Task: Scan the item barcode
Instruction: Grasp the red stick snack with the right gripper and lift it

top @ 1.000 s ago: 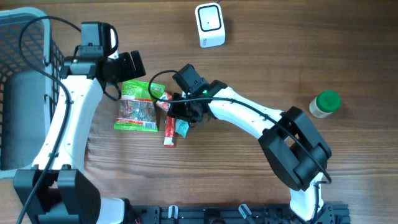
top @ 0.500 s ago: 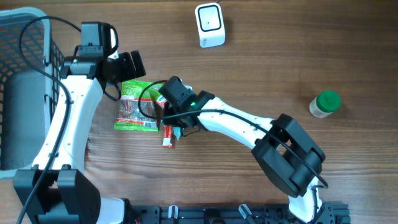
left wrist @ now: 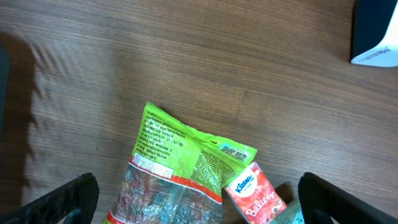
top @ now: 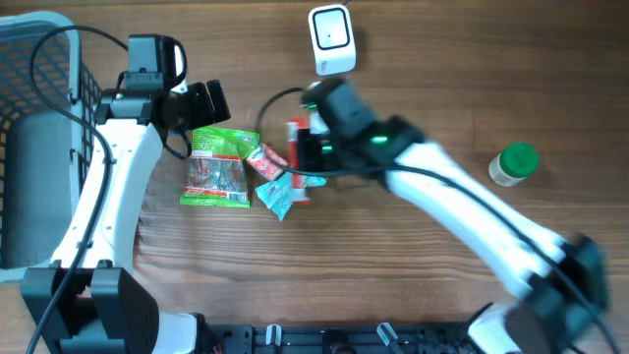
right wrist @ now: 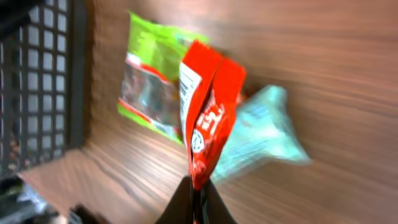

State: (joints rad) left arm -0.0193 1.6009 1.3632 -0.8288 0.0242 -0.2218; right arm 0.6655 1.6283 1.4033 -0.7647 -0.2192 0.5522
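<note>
My right gripper (right wrist: 196,200) is shut on a red snack packet (right wrist: 209,118), which hangs lifted off the table. From overhead the red packet (top: 294,142) is just below the white barcode scanner (top: 331,39), with the right gripper (top: 305,149) blurred by motion. My left gripper (top: 203,102) stays open above the green snack bag (top: 218,168). In the left wrist view its fingers (left wrist: 69,198) stand wide apart on either side of the green bag (left wrist: 180,165) and a red Kleenex pack (left wrist: 252,193), touching neither.
A teal packet (top: 281,196) lies beside the Kleenex pack (top: 265,160). A green-lidded jar (top: 514,164) stands at the right. A grey wire basket (top: 39,88) fills the left edge. The scanner's corner (left wrist: 376,34) shows in the left wrist view.
The right gripper closed on the red packet among the pile, lifted it and swung up and right toward the scanner. The teal packet shifted a little. The left arm has not moved.
</note>
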